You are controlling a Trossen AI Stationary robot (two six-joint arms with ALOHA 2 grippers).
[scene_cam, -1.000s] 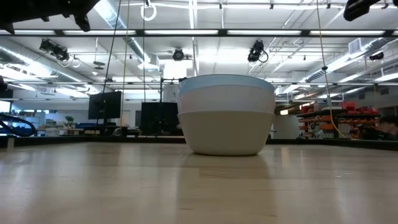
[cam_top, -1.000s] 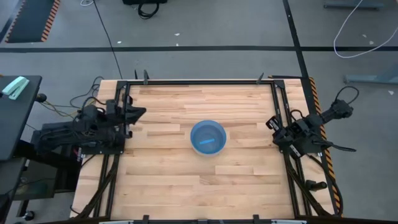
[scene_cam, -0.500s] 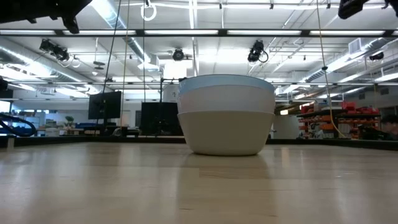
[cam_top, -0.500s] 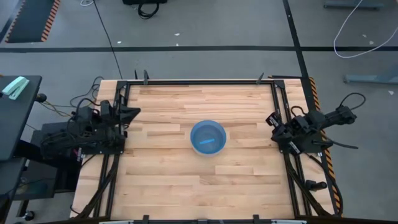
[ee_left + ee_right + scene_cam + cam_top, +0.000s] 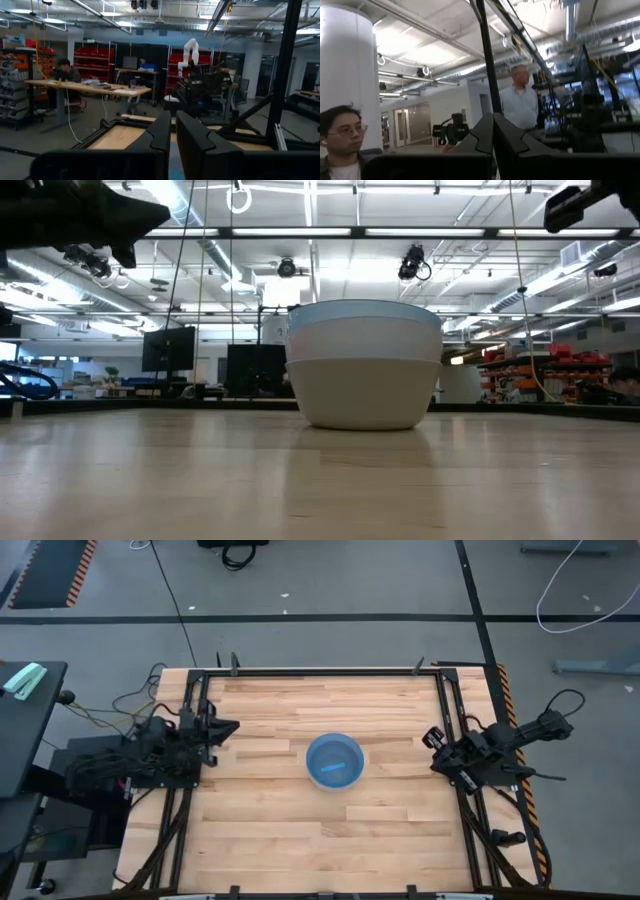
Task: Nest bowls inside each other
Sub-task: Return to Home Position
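First, left tool: one, at the left edge of the table, pointing inward. Its two fingers stand almost together with only a thin slit between them, and they hold nothing.
Bowls: one upright stack in the middle of the table, well apart from both tools.
Stack from above: only the blue bowl shows, with its opening upward.
Stack from the side: three tiers can be counted. The cream bowl rests on the wood, and a lighter band and then a bluish rim sit in it. Whether another bowl lies between them I cannot tell.
Right tool: one, at the table's right edge, pointing inward. Its two fingers are pressed together and hold nothing.
People: three in the room beyond the table. The left wrist view shows a seated person at a desk. The right wrist view shows a near person and a standing person.
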